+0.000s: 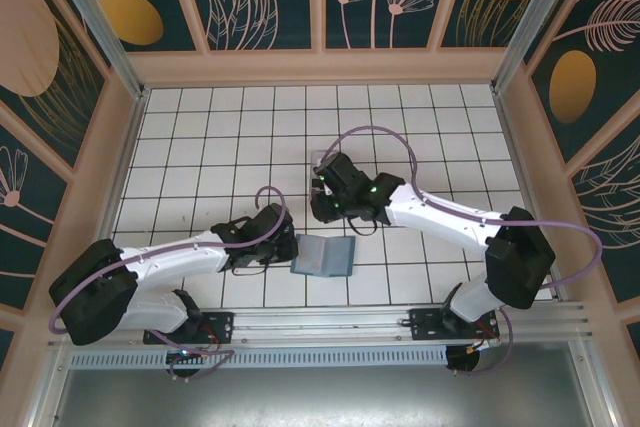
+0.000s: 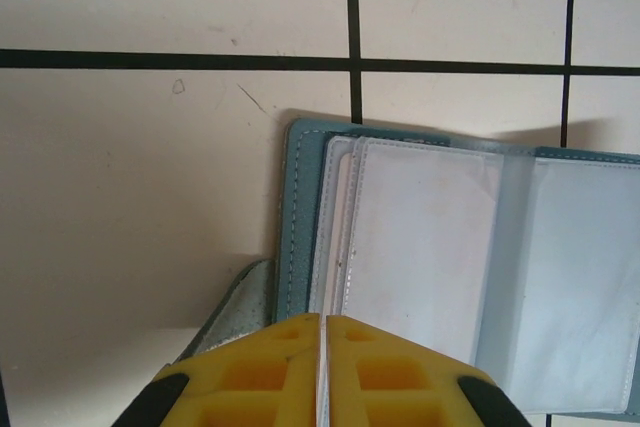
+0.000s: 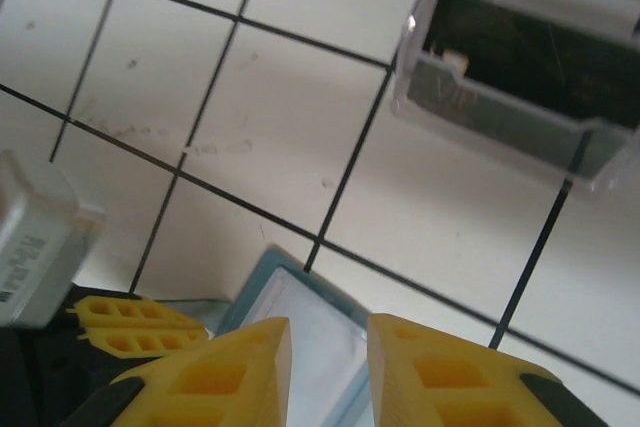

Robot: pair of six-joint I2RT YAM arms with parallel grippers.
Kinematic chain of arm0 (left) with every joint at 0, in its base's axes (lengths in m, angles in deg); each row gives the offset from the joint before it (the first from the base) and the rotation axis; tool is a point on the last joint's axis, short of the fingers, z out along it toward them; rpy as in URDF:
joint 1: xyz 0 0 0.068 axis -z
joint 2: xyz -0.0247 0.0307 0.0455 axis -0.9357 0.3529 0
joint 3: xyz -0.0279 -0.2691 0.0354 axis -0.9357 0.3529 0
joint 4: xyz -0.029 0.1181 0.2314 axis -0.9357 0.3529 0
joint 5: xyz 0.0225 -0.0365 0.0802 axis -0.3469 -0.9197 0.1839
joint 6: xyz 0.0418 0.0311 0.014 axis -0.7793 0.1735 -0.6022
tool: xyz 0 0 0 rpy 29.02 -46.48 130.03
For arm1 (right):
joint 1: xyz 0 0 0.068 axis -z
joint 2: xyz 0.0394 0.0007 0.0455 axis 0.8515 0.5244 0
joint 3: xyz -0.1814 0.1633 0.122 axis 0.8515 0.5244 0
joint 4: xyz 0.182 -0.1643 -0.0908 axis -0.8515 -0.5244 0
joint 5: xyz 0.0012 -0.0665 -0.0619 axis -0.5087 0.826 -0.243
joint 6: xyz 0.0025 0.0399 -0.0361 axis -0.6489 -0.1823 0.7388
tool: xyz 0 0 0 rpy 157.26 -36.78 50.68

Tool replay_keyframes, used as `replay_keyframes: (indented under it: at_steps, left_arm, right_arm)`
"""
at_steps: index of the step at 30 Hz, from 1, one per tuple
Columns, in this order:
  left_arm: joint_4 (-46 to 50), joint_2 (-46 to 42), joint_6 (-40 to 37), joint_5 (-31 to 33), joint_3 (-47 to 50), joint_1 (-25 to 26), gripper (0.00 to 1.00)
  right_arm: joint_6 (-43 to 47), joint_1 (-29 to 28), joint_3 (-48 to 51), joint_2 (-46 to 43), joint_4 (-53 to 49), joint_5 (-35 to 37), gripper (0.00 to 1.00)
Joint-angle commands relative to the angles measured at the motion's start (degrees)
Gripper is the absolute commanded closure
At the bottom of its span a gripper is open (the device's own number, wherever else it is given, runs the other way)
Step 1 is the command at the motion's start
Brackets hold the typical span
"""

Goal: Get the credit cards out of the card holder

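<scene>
Left claw (image 2: 323,319) of mine is pressed shut at the left edge of the card holder (image 2: 450,277), which lies open near the tabletop's (image 1: 200,137) near edge, about midway along it. My right claw (image 3: 330,332) hangs over the holder's far edge, fingers narrowly parted on nothing. Beyond it a clear tray (image 3: 500,137) holds a dark credit card (image 3: 530,67). White tiles stretch toward the left and far edges.

The card holder (image 2: 450,267) is cut off at right, its near edge hidden by the left gripper (image 2: 323,322) — in the right wrist view the clear tray (image 3: 500,107) is cropped above.
</scene>
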Motion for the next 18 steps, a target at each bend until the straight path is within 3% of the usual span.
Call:
replay_keyframes:
  at_steps: [1, 18]
  left_arm:
    - [0.1, 1.4, -2.3, -2.0, -1.7, -0.3, 0.89]
    - [8.5, 12.7, -5.2, 0.5, -11.5, 3.2, 0.84]
  right_arm:
    - [-9.8, -0.7, 2.6, -0.5, -2.0, 3.9, 0.72]
    - [-12.8, 0.6, 14.7, -9.8, -0.7, 4.7, 0.71]
